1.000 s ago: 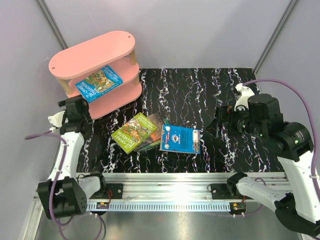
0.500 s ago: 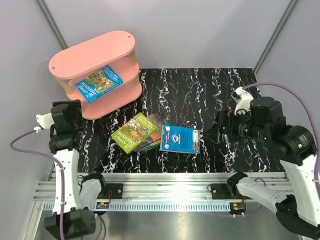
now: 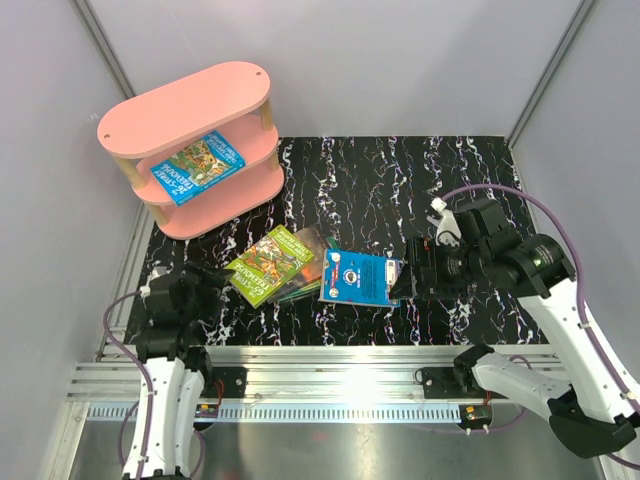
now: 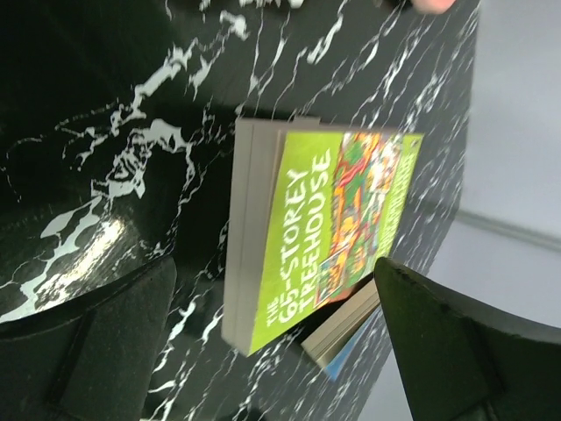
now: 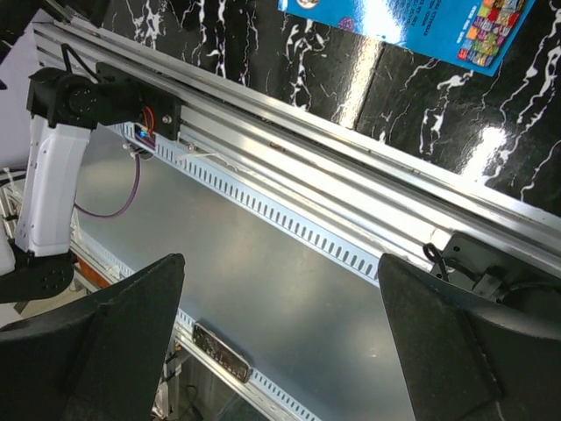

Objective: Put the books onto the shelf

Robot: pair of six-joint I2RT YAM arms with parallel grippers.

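Left gripper [image 4: 272, 351]: released, spread wide, grasping nothing. Straight ahead of its jaws, close but apart: a thin paperback with a lime-green cartoon cover [image 4: 333, 228], on top of other books on the black white-veined marble tabletop [image 4: 131, 132]. Only a strip of marble between jaws and book. Beneath the green cover, more books in one loose pile: a grey edge of pages directly under it, a blue-edged corner poking out towards the right-hand finger in the wrist view, and a dark brown-black cover [image 3: 313, 243] showing past its far side.

Right gripper [image 3: 404, 282]: likewise released, wide, empty. Just beside its fingertips, towards the other arm: a bright blue glossy paperback [image 3: 360, 277], flat on the tabletop, its inner edge touching or overlapping the pile; cannot tell which. Under these jaws in the wrist view: the ribbed aluminium mounting rail [image 5: 307, 132] along the table's near edge.

Well apart from both pairs of jaws, off to the far left: the three-tier shelf of pink oval boards on pale wooden posts [image 3: 185, 108]. On its middle board, one blue illustrated paperback [image 3: 198, 166], lying askew, one corner past the front edge.
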